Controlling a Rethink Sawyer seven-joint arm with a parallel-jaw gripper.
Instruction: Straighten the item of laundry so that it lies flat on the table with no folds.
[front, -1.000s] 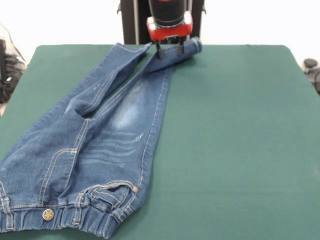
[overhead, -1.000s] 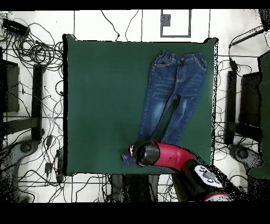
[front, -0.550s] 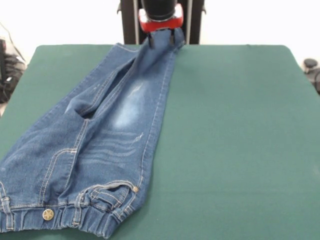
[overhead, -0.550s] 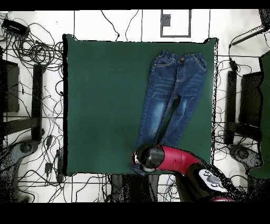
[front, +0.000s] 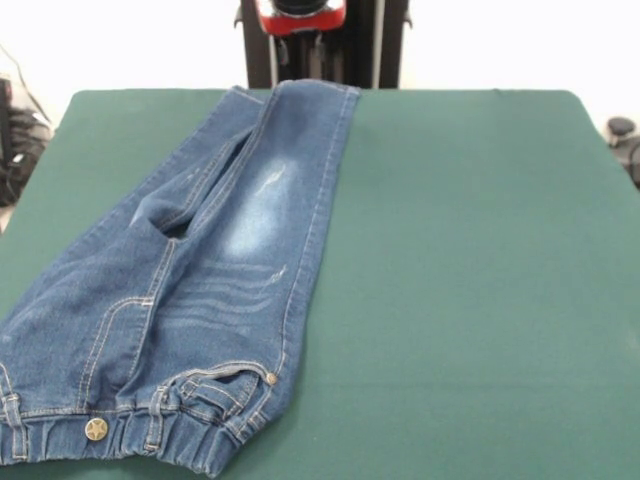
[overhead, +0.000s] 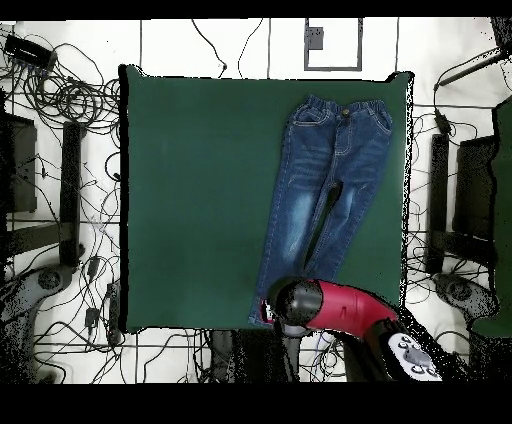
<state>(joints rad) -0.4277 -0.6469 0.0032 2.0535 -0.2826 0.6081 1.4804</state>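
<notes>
Green table (front: 470, 260), jeans (front: 200, 280) spread out, hand (front: 301, 14) above hem, grip unclear

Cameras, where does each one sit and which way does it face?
Front view: sits low across the dark green felt table, facing the robot; only the red and black gripper shows at the top edge.
Overhead view: hangs above, looking straight down, the red arm at the bottom edge.
Both share the small blue denim jeans, turned half round between views.
</notes>
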